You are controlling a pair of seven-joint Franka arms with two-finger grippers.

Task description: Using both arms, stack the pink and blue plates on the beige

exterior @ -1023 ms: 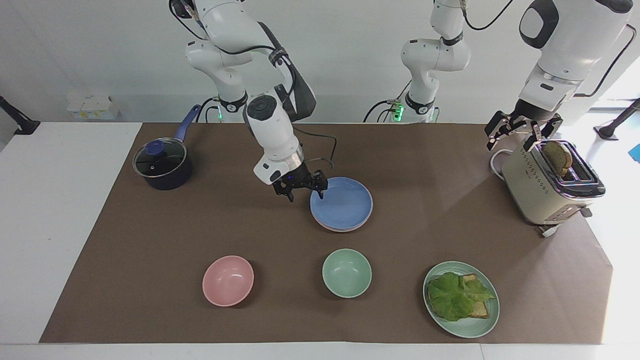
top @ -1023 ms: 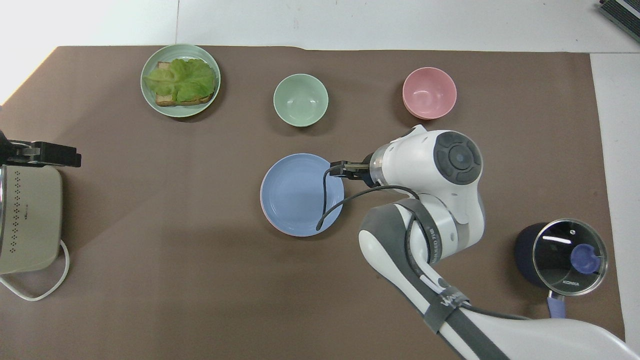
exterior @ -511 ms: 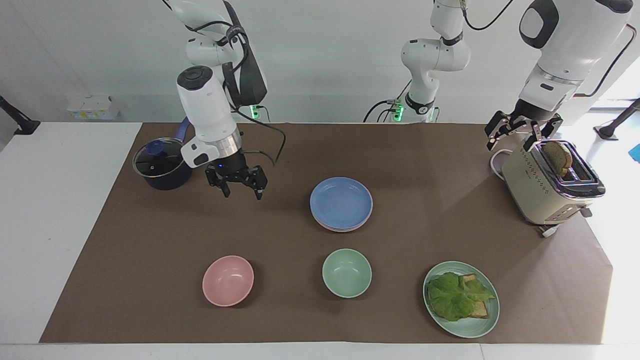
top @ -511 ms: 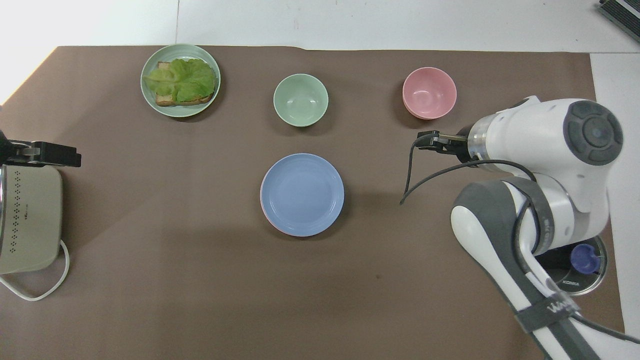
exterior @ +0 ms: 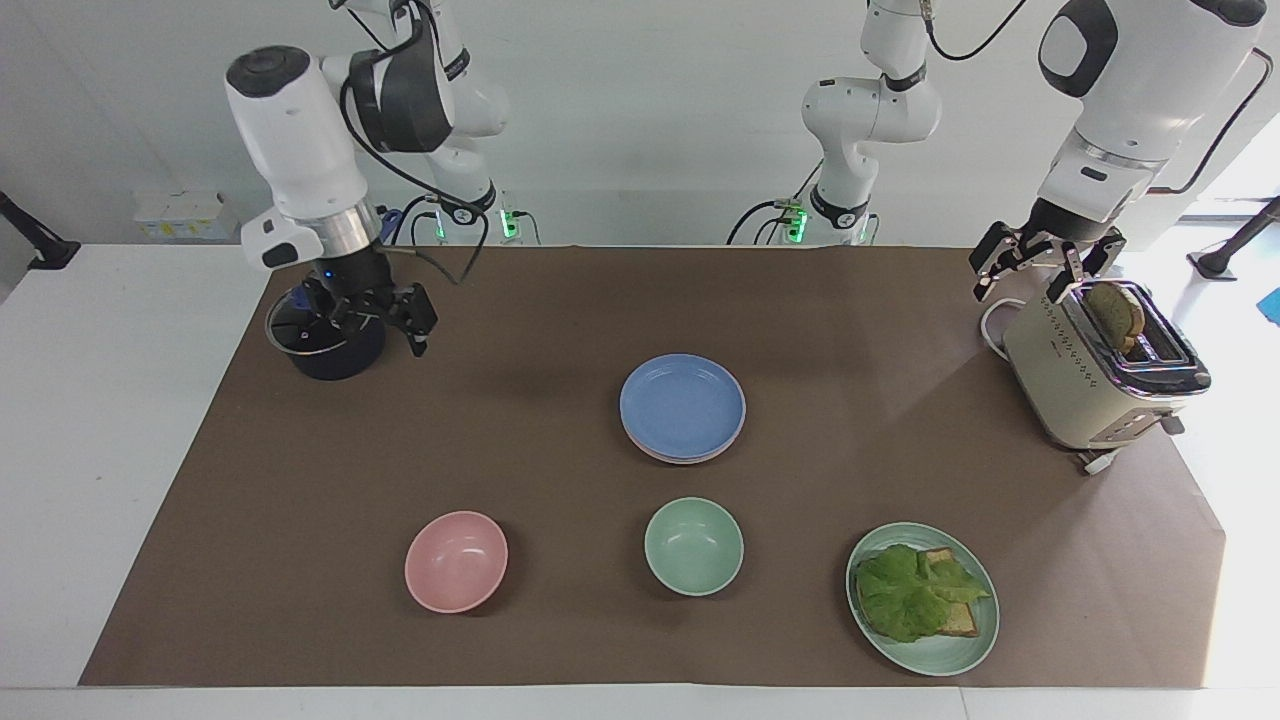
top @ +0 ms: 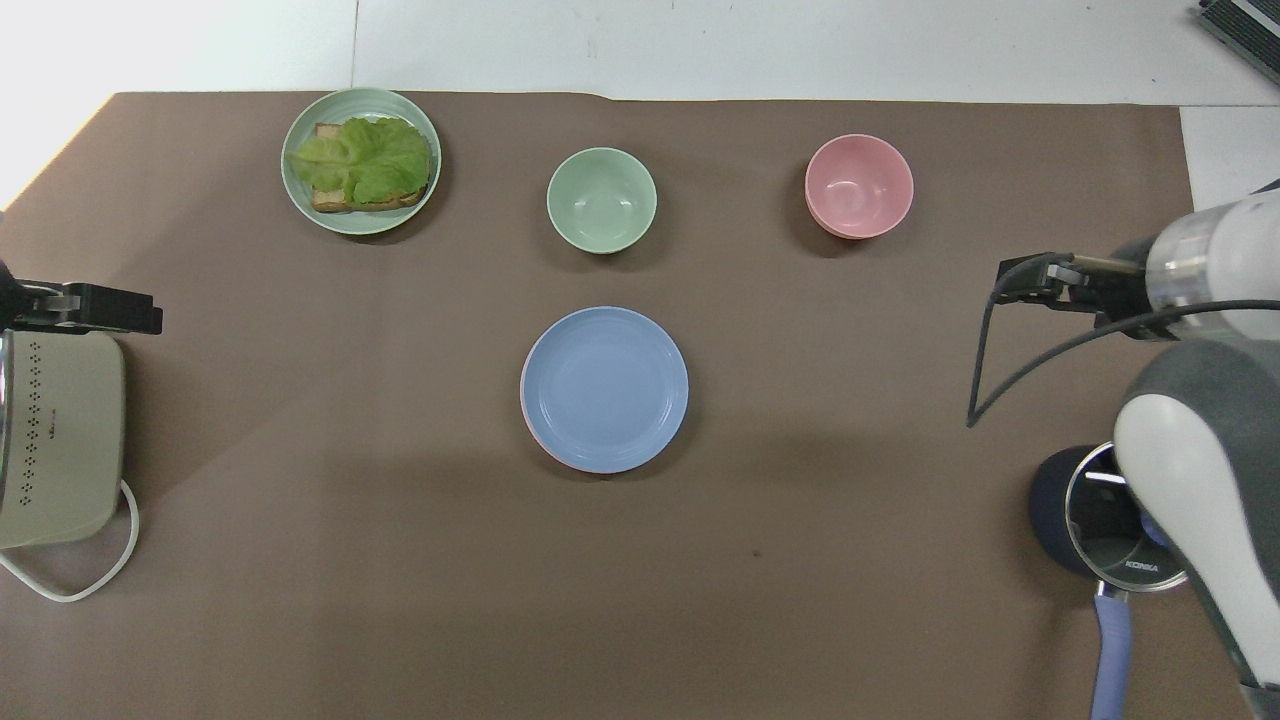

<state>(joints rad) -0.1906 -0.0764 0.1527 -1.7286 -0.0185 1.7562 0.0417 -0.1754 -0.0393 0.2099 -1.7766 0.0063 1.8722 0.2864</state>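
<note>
A round, shallow, matte blue plate (exterior: 683, 403) lies level on top of a stack, nearer the robots than the green bowl (exterior: 693, 546). A thin pale pink plate rim (exterior: 668, 455) shows beneath it. Any beige plate is hidden.

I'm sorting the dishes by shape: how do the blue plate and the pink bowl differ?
The blue plate is wide and shallow; the pink bowl is smaller across and deeper. The blue plate tops a stack of plates; the pink bowl sits alone on the mat, farther from the robots. Both are round, matte, empty and upright.
</note>
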